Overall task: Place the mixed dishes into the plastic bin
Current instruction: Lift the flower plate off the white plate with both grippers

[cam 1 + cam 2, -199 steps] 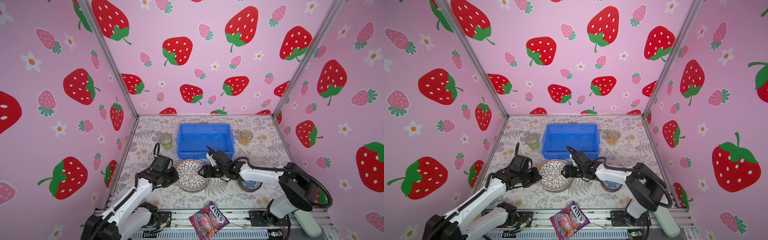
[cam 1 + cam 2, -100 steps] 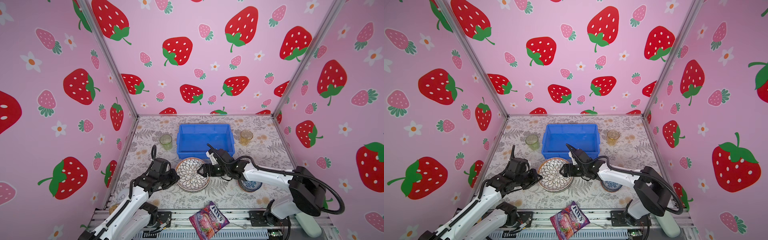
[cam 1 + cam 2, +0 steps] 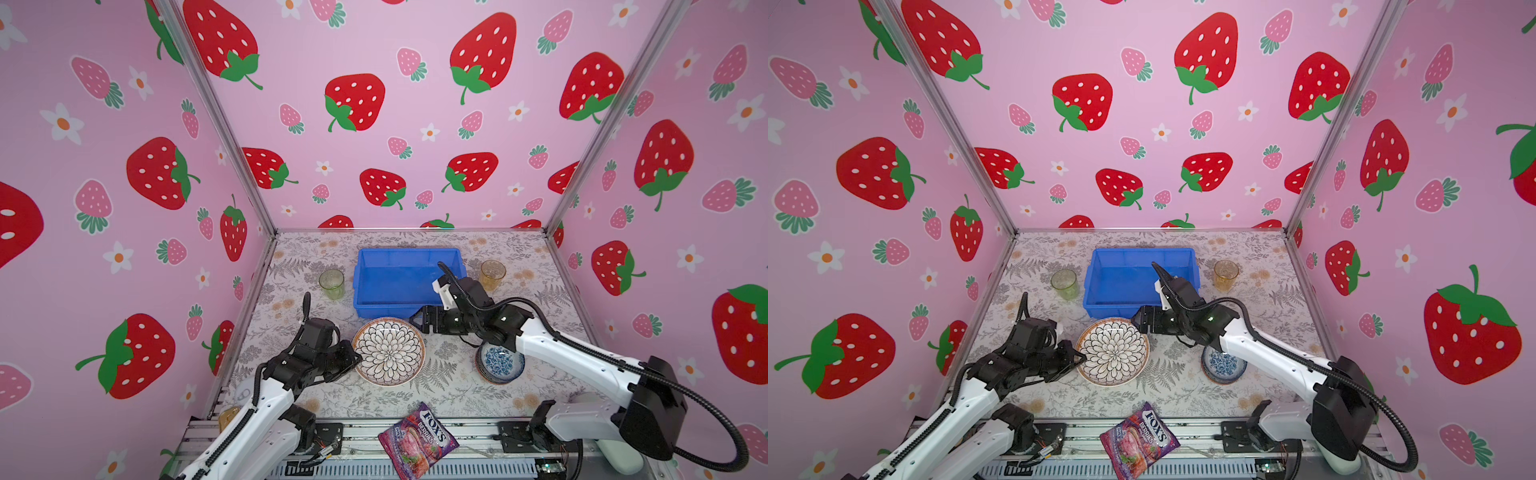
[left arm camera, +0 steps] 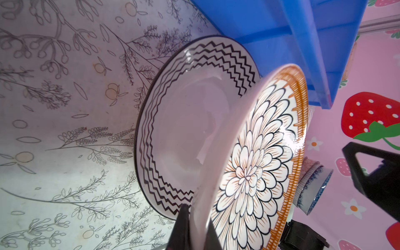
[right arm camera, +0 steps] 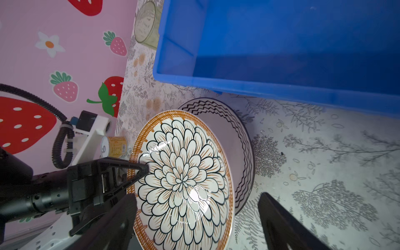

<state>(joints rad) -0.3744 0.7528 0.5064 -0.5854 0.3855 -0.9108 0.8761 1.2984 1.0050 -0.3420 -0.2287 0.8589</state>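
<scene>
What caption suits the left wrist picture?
Left gripper shut on the tilted petal plate, above the zigzag plate, near the bin.

You have the bin [image 3: 390, 309] at the back middle of the table [image 3: 457, 386], with the left tumbler [image 3: 331, 284] and the right tumbler [image 3: 493, 275] standing just beside it. Just before its front wall the lower plate [image 4: 184, 134] lies on the table. The upper plate [image 3: 388, 351] sits tilted over it, its left edge in your left gripper [image 3: 355, 357]. Your right gripper [image 3: 419, 322] is between the bin and the plates. The stacked bowls [image 3: 500, 361] sit right of the plates, and the bag [image 3: 417, 440] lies at the front edge.
</scene>
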